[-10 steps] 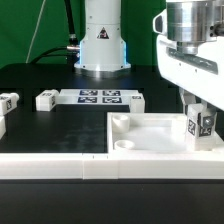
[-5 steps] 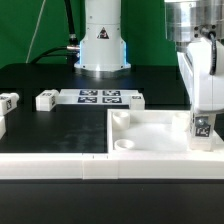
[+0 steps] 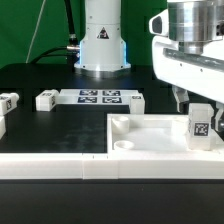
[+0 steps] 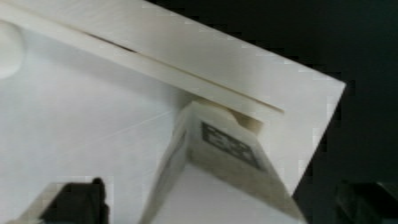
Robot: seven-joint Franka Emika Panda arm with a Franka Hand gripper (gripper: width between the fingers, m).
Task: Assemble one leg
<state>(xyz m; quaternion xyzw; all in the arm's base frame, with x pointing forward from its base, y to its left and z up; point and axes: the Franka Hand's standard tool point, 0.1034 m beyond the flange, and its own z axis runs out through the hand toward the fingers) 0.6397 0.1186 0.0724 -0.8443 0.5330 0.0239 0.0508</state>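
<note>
A white leg (image 3: 201, 125) with a square marker tag stands upright in the corner socket of the large white square panel (image 3: 150, 135) at the exterior view's right. My gripper (image 3: 196, 103) hangs just above it, open, with its dark fingers (image 3: 178, 99) on either side of the leg's top and not touching it. In the wrist view the leg (image 4: 222, 150) rises between the gripper (image 4: 217, 205) fingers (image 4: 71, 203), with gaps on both sides, and the panel's raised rim (image 4: 160, 68) runs behind it.
Two more legs (image 3: 46, 99) (image 3: 8, 100) lie on the black table at the exterior view's left, a third (image 3: 2, 126) at the edge. The marker board (image 3: 100, 97) lies before the robot base (image 3: 102, 40). A white wall (image 3: 60, 165) runs along the front.
The gripper was down around the leg, turned about it, and has now turned back and opened. The leg stays upright in the corner socket.
</note>
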